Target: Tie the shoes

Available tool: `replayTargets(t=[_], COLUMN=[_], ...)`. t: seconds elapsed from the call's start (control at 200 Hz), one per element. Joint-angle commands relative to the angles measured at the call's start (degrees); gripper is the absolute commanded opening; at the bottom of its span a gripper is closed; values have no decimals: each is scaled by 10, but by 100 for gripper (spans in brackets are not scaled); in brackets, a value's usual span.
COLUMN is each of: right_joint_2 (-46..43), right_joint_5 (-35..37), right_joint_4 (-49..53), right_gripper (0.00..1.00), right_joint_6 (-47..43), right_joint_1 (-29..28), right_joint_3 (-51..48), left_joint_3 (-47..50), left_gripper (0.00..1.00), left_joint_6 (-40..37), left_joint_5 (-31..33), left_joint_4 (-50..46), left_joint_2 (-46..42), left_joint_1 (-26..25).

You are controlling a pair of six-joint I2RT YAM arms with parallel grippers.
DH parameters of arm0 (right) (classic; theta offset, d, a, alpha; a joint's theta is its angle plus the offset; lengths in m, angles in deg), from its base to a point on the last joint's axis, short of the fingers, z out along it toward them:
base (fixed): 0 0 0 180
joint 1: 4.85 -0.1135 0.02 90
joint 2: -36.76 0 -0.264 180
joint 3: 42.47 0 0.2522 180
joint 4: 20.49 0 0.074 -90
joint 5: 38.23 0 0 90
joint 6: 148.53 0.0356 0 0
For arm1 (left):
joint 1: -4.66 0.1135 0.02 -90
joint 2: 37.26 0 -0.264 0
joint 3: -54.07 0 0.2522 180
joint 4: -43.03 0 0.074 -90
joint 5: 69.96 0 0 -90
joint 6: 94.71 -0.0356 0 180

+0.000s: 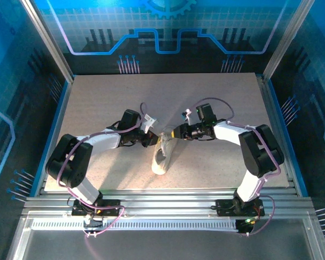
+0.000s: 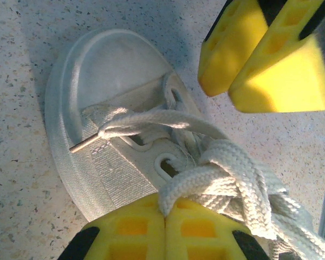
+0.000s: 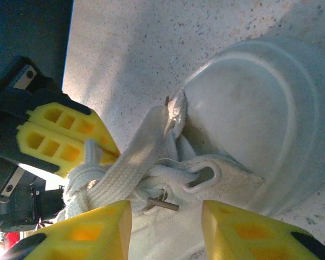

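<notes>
At mid-frame in the top view, the shoe [image 1: 161,157] lies on the bench [image 1: 97,97]. The left hand [image 2: 165,227] is clenched on the bunched laces [image 2: 227,173], and the right hand [image 3: 167,214] is half-open over them. Knotting seems underway; next, the right hand must pinch one strand cleanly.

This is a robotics lab cell, a closed test booth built around one work surface. The back wall [image 1: 168,27] and the side panel [image 1: 11,108] are blue sheets printed with circuit traces and a gear emblem (decoration, by the look of it). Bare aluminium frame posts [image 1: 46,40] hold these panels, and slotted aluminium rails [image 1: 168,208] run along the near edge. The left arm [image 1: 81,157] and the right arm [image 1: 257,146] are bolted to those rails, with loose cables [image 1: 105,225] trailing at their bases. The table [image 1: 97,97] is a plain speckled worktop edged in blue.
</notes>
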Motion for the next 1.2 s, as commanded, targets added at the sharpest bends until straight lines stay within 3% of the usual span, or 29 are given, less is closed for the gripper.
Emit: replayTargets(t=[0.0, 0.715, 0.921, 1.196], right_joint_2=[13, 28, 11, 11], right_joint_5=[-16, -25, 11, -12], right_joint_4=[-11, -28, 22, -53], right_gripper=[39, 40, 45, 39], right_joint_6=[17, 62, 65, 129], right_joint_1=[-10, -35, -35, -35], right_joint_3=[14, 20, 15, -3], left_joint_3=[-3, 5, 9, 14], left_gripper=[2, 2, 1, 1], left_joint_6=[-18, -15, -15, -16], left_joint_5=[-19, -12, -9, 0], left_joint_4=[-2, -12, -15, -21], left_joint_2=[-1, 9, 9, 6], left_joint_1=[-4, -23, -25, -33])
